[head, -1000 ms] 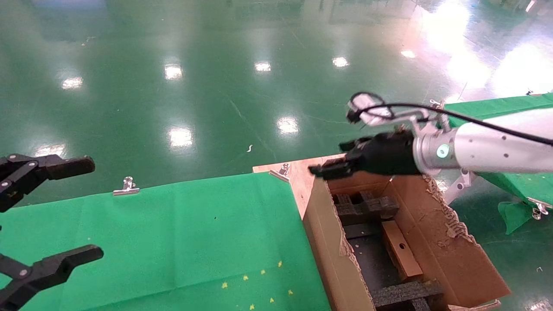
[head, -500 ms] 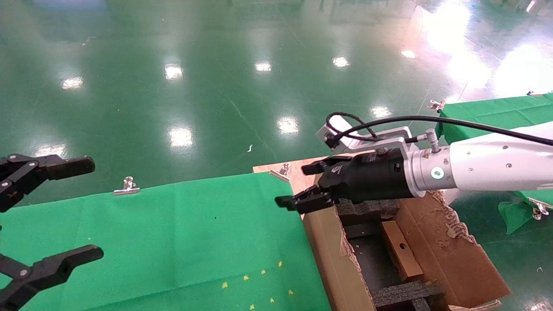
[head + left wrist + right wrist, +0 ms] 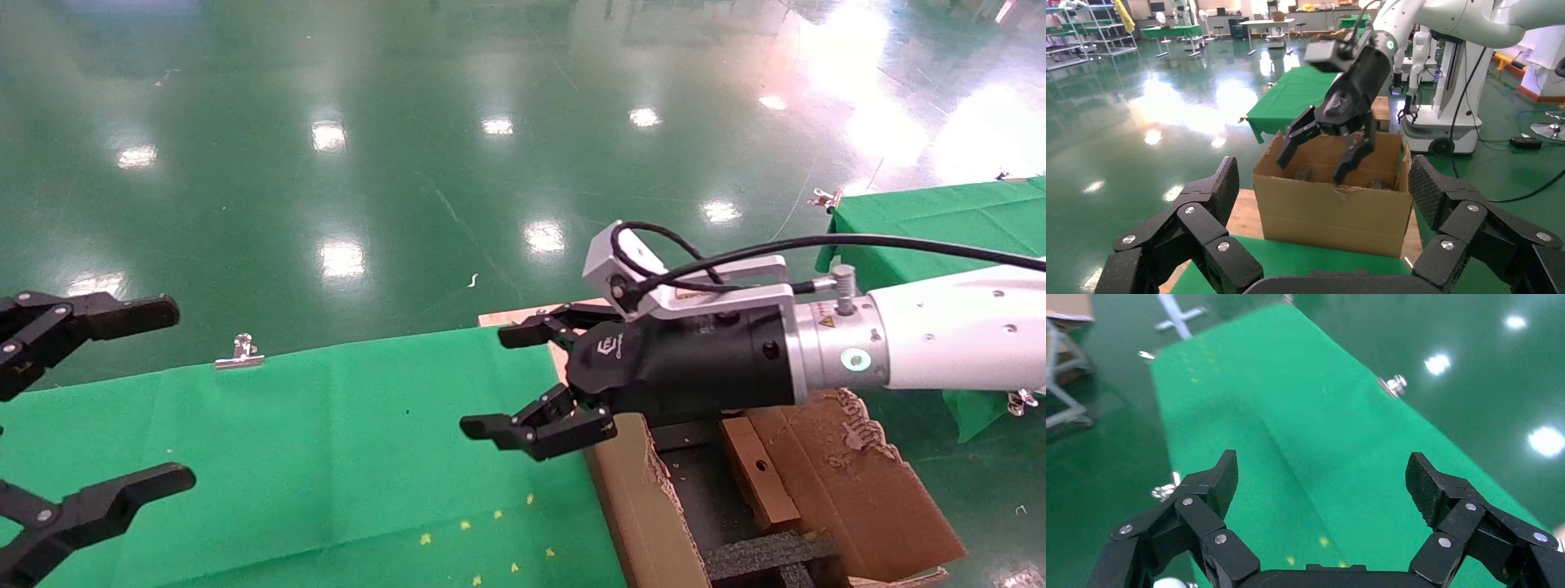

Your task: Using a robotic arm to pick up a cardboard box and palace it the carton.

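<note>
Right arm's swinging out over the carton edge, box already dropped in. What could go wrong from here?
1. The right gripper is open and empty, its lower finger low beside the carton wall's torn edge; a dip might snag the cardboard and drag the carton.
2. The cardboard box lies tilted against the inner wall between the black foam inserts, not flat; it may shift if the carton is bumped.
3. The left gripper is parked open over the green cloth, a possible clash if the sweep continues that way.
</note>
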Robot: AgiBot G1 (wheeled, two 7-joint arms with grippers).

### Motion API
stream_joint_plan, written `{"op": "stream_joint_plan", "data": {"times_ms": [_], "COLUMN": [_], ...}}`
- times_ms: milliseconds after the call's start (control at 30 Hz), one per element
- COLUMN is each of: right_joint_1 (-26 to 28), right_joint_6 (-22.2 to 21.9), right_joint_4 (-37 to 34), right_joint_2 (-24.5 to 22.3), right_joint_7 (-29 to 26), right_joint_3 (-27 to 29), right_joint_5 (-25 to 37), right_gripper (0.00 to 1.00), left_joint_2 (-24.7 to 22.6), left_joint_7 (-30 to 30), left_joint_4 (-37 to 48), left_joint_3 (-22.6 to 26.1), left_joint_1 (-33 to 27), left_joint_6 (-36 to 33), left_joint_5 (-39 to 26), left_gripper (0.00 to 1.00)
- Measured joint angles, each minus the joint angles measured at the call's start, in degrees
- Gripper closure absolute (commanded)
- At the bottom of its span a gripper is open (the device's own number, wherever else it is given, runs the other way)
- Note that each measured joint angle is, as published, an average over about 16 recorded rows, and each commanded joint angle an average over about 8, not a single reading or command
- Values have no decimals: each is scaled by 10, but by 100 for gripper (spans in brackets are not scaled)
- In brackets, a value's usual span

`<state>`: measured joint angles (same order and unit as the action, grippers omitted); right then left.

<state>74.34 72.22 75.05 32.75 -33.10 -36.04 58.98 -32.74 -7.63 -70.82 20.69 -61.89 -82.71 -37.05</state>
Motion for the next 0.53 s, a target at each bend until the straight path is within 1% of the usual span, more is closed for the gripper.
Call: {"op": "stream_joint_plan", "data": {"times_ms": [300, 533], "right_joint_1": [-63, -88], "right_joint_6": [66, 92], "right_joint_4": [-7, -10], "right_joint_2": [11, 16], "right_joint_7": [110, 153], "right_joint_3": [99, 137], "right_joint_5": [-84, -117], "right_gripper": [0, 0], "left_joint_2": [0, 0], "left_joint_7": [0, 0], "left_joint_4": [0, 0], "left_joint_3": [0, 0], "left_joint_1": [0, 0], "left_joint_6": [0, 0], "left_joint_5": [0, 0], "left_gripper": [0, 0]}}
